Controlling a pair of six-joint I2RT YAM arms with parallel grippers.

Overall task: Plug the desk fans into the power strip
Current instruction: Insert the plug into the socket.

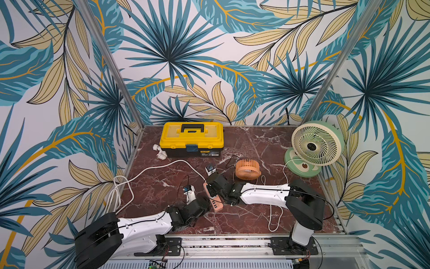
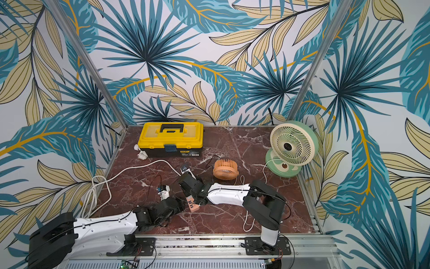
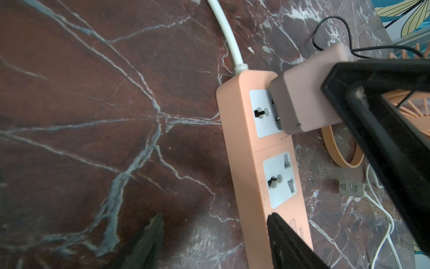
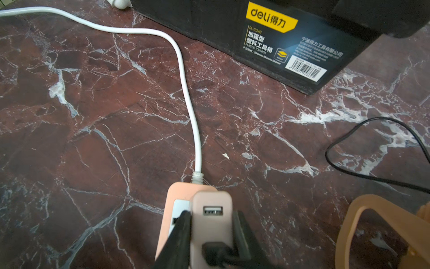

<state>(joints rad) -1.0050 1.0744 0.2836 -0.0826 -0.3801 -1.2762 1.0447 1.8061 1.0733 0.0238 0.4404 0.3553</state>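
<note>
Fans: 2 (orange fan (image 1: 247, 169), green fan (image 1: 317, 143))
Toolbox (image 1: 191, 137): 1
Pwr strip (image 3: 239, 144): 1
Sockets (image 3: 263, 113) (image 3: 279, 179) on strip: 2
USB adapter (image 3: 300, 100): 1

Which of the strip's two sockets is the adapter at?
The socket next to the white cord: the pink adapter in the right gripper is at it. The other socket, nearer the left gripper, is bare.

Left arm (image 1: 144, 227) lies low, forearm reaching in toward centre. Left end effector (image 3: 215, 221): jaws spread, nothing between them. Right arm (image 1: 265, 195): elbow raised, forearm about level, pointing across at the left one. Right end effector (image 4: 211, 217) is clamped on the pink adapter (image 4: 211, 201), one finger on each side.
</note>
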